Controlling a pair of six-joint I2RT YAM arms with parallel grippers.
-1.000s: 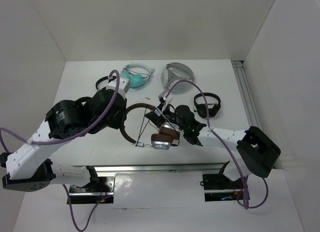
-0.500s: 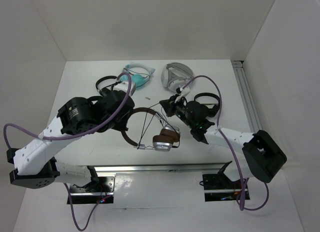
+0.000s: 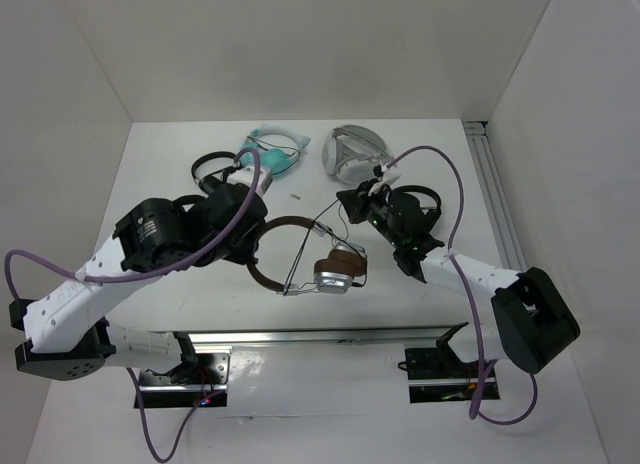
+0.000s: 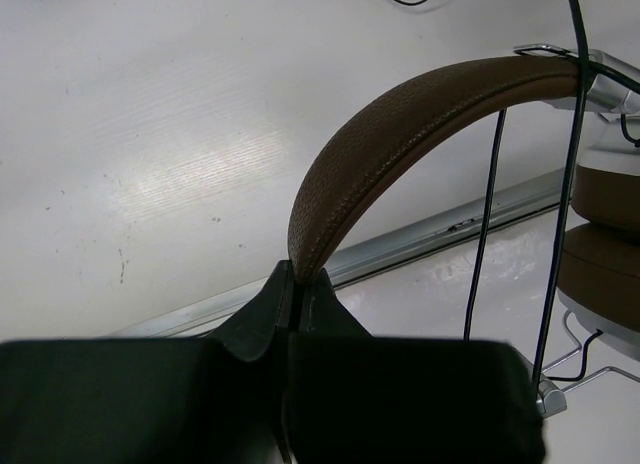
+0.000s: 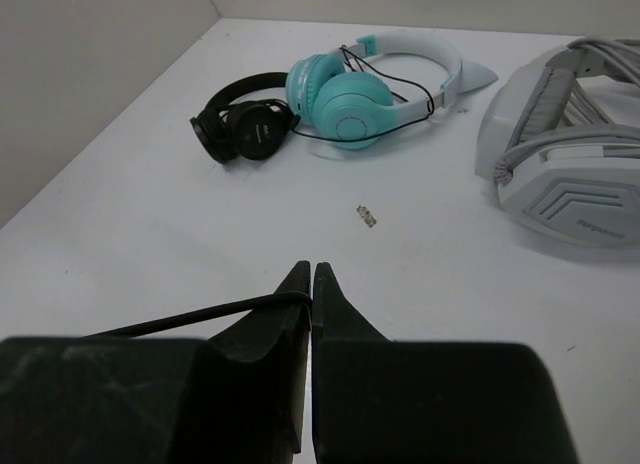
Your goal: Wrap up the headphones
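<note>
The headphones hang above the middle of the table, with a brown headband and silver-and-brown earcups. My left gripper is shut on the headband at its left end. The thin black cable runs in strands across the headband arc up to my right gripper. My right gripper is shut on the cable, which leaves its left finger to the left. It holds the cable above the table, behind and right of the earcups.
A small black pair and a teal pair lie at the back left. A grey-white headset lies at the back right. Another black pair sits under my right arm. A small scrap lies on the table. A metal rail runs along the near edge.
My right gripper has moved back and to the right with the cable, drawing it longer. The earcups have shifted slightly right. My left gripper has kept its hold on the headband.
</note>
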